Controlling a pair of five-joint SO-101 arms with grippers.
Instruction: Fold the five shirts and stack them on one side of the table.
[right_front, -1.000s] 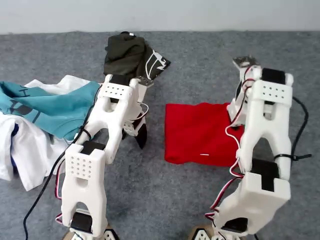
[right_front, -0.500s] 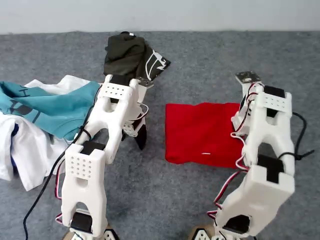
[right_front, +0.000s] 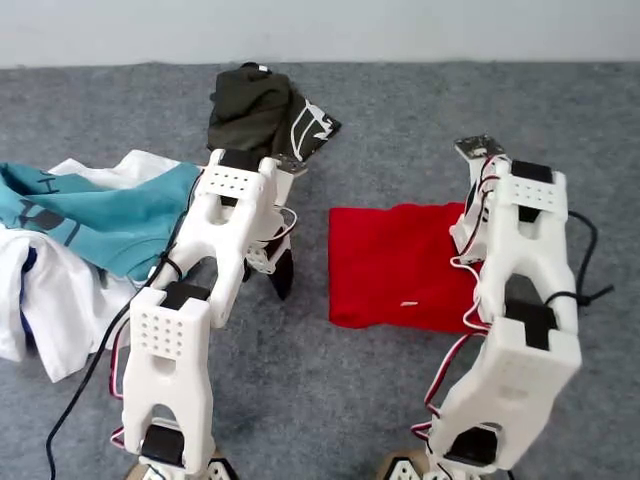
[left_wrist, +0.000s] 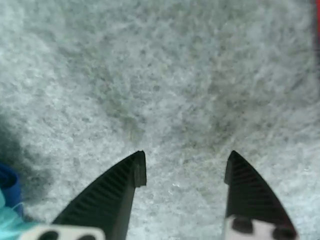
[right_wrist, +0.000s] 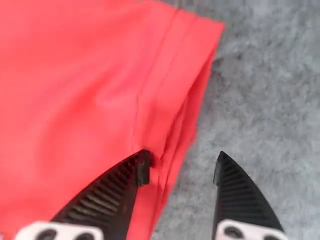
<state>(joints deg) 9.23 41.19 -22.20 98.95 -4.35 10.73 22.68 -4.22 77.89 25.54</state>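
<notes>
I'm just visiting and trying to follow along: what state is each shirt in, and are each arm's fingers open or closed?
red shirt: folded flat on the table
dark green shirt: crumpled in a heap, unfolded
teal shirt: unfolded, draped over the white shirt
white shirt: unfolded, spread out
left arm's fingers: open, above bare table
right arm's fingers: open, above the red shirt's edge

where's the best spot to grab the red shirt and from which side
Probably the layered edge on the right arm's side. The red shirt lies flat on the carpet, so come straight down: the right gripper hangs open over that edge, one finger above cloth, one above carpet, so closing should pinch the stacked hems.
</notes>
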